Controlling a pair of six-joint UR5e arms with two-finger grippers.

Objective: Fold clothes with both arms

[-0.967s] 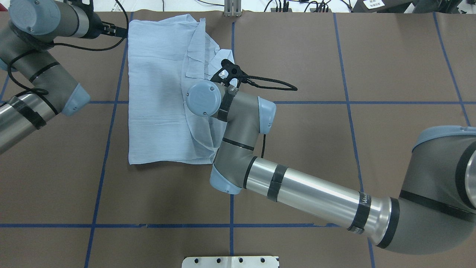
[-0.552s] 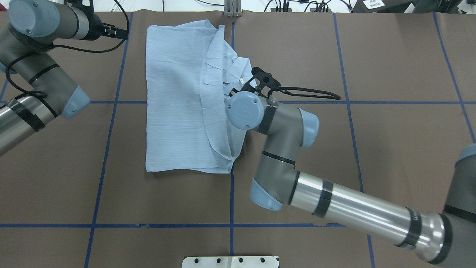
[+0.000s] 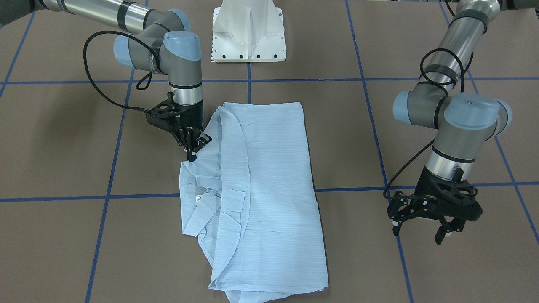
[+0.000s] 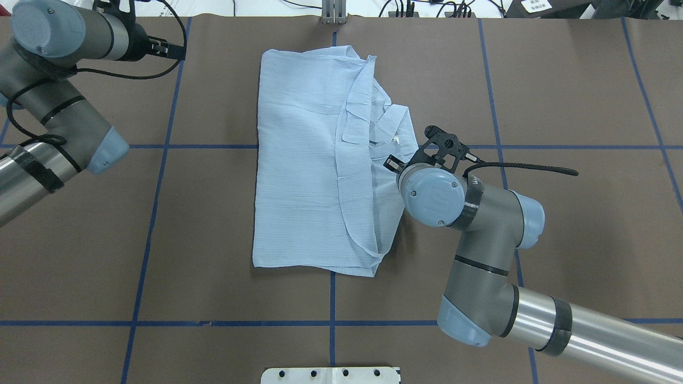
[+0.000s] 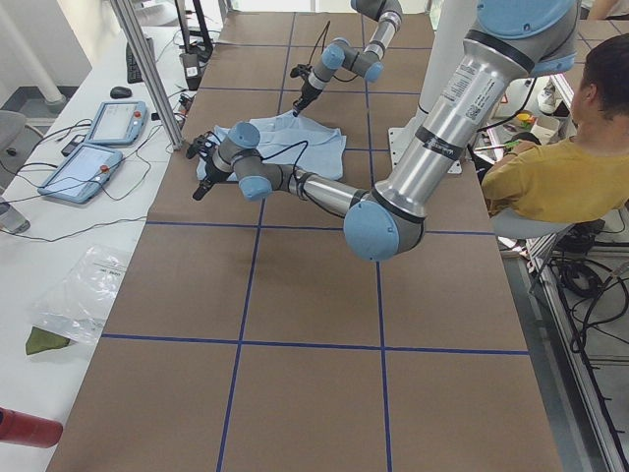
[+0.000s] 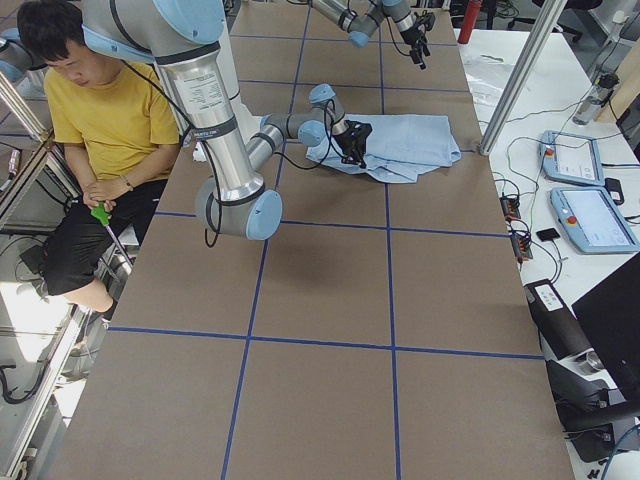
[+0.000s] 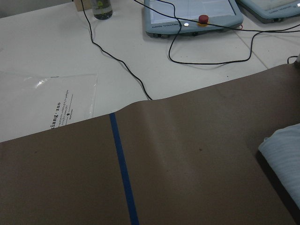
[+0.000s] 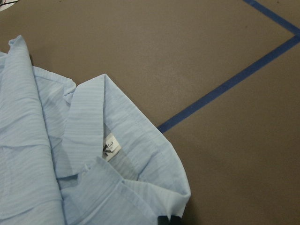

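R gripper (image 3: 193, 152) jaws were together, pinched on the shirt (image 3: 269, 176) edge just beside the collar (image 8: 89, 110); neck label (image 8: 110, 146) showed close by. L gripper (image 3: 417, 234) jaws stood apart, holding nothing, above bare table (image 3: 63, 168), well apart from shirt. Shirt lay folded lengthwise mid-table, across a blue tape line (image 3: 139, 195).
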